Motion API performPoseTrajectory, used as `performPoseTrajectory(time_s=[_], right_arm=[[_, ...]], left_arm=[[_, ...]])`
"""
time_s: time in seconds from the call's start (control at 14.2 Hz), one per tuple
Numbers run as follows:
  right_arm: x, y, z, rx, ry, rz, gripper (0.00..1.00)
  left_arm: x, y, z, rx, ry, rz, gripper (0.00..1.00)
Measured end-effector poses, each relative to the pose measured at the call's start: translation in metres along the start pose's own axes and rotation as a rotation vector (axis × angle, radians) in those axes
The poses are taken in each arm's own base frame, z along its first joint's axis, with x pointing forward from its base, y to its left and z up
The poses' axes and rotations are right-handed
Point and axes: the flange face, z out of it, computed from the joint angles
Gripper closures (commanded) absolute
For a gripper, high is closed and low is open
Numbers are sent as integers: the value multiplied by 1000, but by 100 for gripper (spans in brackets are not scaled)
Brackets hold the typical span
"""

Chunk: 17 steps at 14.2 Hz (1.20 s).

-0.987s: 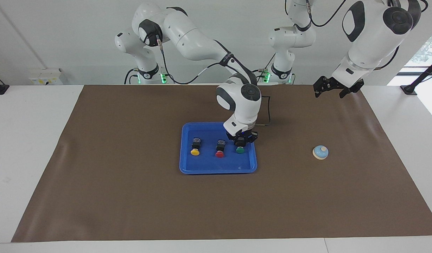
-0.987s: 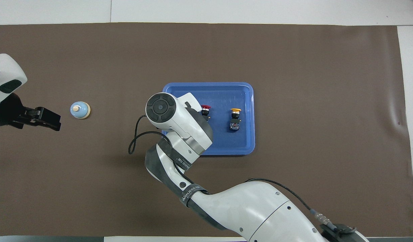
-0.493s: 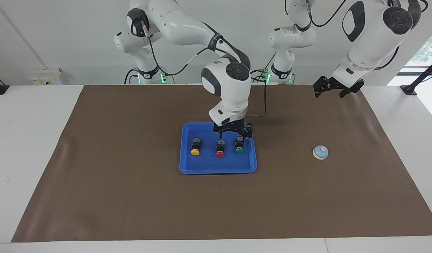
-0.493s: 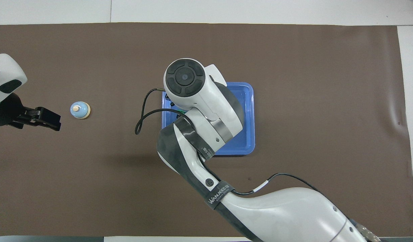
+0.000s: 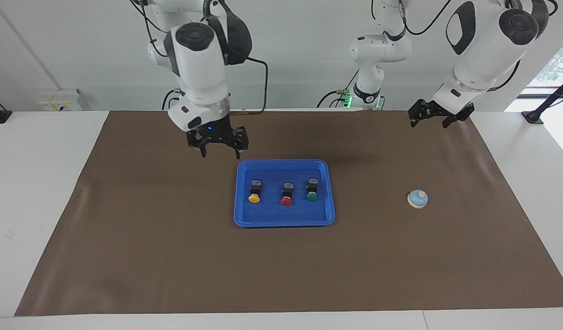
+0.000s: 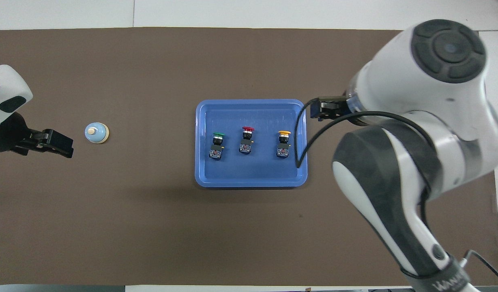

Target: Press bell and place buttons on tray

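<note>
Buttons (image 5: 286, 191) lie in a row on the tray (image 5: 245, 215), so we hold both grippers raised, fingers apart, empty: right gripper (image 5: 218, 142), left gripper (image 5: 435, 117); bell (image 5: 417, 198) nearby.

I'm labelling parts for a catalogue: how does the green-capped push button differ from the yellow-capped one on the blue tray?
The green-capped push button has a green round cap; the yellow-capped push button has a yellow one. The green one lies toward the left arm's end of the bright blue plastic tray, the yellow one toward the right arm's end, with a red-capped button between them. Both have black bodies, lie on their sides with caps pointing away from the robots, and are not being held.
</note>
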Motion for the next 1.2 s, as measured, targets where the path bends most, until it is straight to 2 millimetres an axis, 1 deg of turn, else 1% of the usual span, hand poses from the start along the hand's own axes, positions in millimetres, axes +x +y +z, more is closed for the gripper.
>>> performPoseTrajectory(time_s=[0.07, 0.21, 0.28, 0.35, 0.56, 0.63, 0.7, 0.85, 1.2], right_arm=[[-7, 31, -8, -3, -9, -29, 0], [-17, 88, -17, -5, -22, -70, 0], [-20, 108, -20, -6, -27, -74, 0], [-21, 123, -24, -5, -21, -65, 0], [-17, 163, -35, 0, -2, 3, 0], [-17, 170, -38, 4, -8, 17, 0], [-18, 173, -42, 11, -19, 24, 0], [-19, 173, -46, 17, -35, 25, 0], [-22, 172, -41, 14, -75, 24, 0]], left_arm=[[0, 0, 0, 0, 0, 0, 0], [0, 0, 0, 0, 0, 0, 0], [0, 0, 0, 0, 0, 0, 0], [0, 0, 0, 0, 0, 0, 0], [0, 0, 0, 0, 0, 0, 0], [0, 0, 0, 0, 0, 0, 0], [0, 0, 0, 0, 0, 0, 0], [0, 0, 0, 0, 0, 0, 0], [0, 0, 0, 0, 0, 0, 0]])
